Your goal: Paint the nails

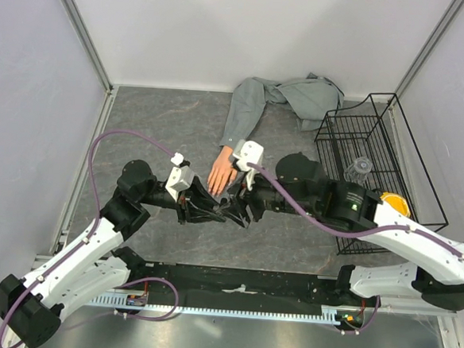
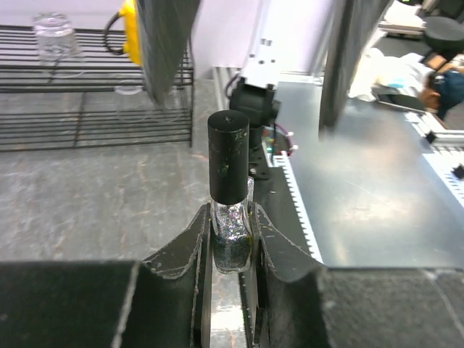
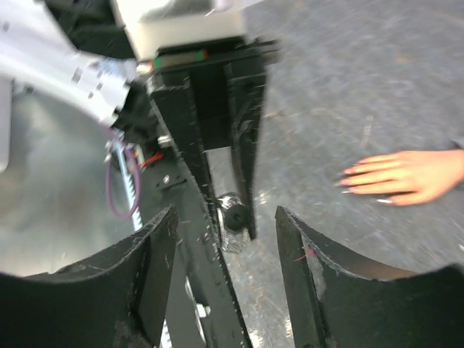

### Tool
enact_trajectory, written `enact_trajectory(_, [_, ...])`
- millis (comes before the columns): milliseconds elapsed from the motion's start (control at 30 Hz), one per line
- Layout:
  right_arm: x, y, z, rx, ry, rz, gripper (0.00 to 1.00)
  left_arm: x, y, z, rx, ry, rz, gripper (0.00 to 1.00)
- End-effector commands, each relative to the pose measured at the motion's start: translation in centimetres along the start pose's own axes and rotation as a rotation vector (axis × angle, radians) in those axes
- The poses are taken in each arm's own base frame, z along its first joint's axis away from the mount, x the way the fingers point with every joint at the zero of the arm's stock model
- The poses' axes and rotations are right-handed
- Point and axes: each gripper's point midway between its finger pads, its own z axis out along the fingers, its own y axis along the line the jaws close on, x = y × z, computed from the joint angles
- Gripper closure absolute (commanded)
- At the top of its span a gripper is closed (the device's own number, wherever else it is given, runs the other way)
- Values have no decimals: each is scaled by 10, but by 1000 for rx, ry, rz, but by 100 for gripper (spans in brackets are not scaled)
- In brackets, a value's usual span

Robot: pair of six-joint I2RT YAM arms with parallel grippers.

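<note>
- The left gripper [image 2: 232, 225] is clamped shut on the glass body of a small nail polish bottle [image 2: 228, 156], holding it upright with the black cap standing free above the fingers; I'd say that grip is there to steady the bottle so the other arm can work on the cap
- The bottle is off the grey table [image 1: 164, 121], out in the space between the two arms and just on the near side of the mannequin hand [image 3: 409, 176]
- The mannequin hand lies flat, palm down, its grey shirt sleeve [image 1: 242, 115] trailing to the back wall and its fingers pointing toward the arms
- The nails [image 3: 348, 172] sit at those fingertips, small and pinkish; whether any carry polish is too fine to tell
- The right gripper [image 3: 226, 217] is spread wide and has hold of nothing, lined up end-on with the cap so that its fingers stand either side of it; to my eye it is set to close on the cap and unscrew it, so painting has not begun
- Far right stands a black wire rack [image 2: 94, 119] with an upturned glass [image 2: 54, 40] in it, well apart from the work
</note>
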Motion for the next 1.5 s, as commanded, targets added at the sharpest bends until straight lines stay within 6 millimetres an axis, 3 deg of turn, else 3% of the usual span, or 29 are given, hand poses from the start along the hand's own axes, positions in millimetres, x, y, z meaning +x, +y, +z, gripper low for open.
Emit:
enact_trajectory(0, [9, 28, 8, -195, 48, -80, 42, -13, -18, 0, 103, -18, 18, 98])
enact_trajectory(233, [14, 23, 14, -185, 66, -83, 71, -13, -18, 0, 99, -21, 25, 98])
enact_trajectory(333, [19, 22, 16, -179, 80, -77, 87, -14, -14, 0, 74, -28, 35, 98])
enact_trajectory(367, [19, 21, 18, -170, 76, -71, 98, -16, -10, 0, 44, -33, 41, 98])
enact_trajectory(400, [24, 19, 21, -156, 86, -47, 100, -16, -8, -1, 19, -30, 37, 98])
enact_trajectory(533, [35, 12, 39, -97, 90, 60, 100, -18, 24, -9, -197, -25, 86, 98])
enact_trajectory(567, [33, 5, 46, -45, 68, 92, 100, -19, 49, -18, -352, -26, 86, 98])
enact_trajectory(633, [44, 10, 61, 43, 69, 145, 100, -16, 71, -36, -528, -1, 95, 98])
enact_trajectory(667, [40, -10, 65, 220, 18, 155, 100, -14, 91, -53, -685, 10, 83, 98])
enact_trajectory(700, [44, -2, 76, 278, 16, 164, 100, -13, 98, -62, -748, 14, 77, 98])
enact_trajectory(733, [44, -3, 80, 368, -18, 287, 100, -11, 102, -69, -790, 37, 94, 98])
enact_trajectory(900, [49, -1, 100, 668, -102, 299, 100, -15, 101, -75, -817, 16, 118, 98])
enact_trajectory(1067, [40, -6, 98, 661, -119, 302, 100, -21, 92, -70, -770, -14, 145, 98])
enact_trajectory(1133, [35, -4, 91, 624, -113, 303, 90, -20, 90, -66, -742, -14, 144, 98])
enact_trajectory(1167, [34, -6, 88, 614, -102, 283, 75, -22, 86, -61, -705, -16, 146, 98])
enact_trajectory(1233, [29, -9, 78, 563, -82, 286, 59, -19, 82, -55, -661, -11, 133, 98])
enact_trajectory(1267, [27, -11, 74, 548, -78, 275, 42, -19, 76, -49, -610, -12, 131, 98])
enact_trajectory(1333, [21, -17, 53, 532, -69, 244, 24, -21, 69, -42, -550, -21, 138, 98])
enact_trajectory(1467, [14, -19, 21, 467, -55, 201, 14, -19, 58, -31, -452, -29, 116, 98])
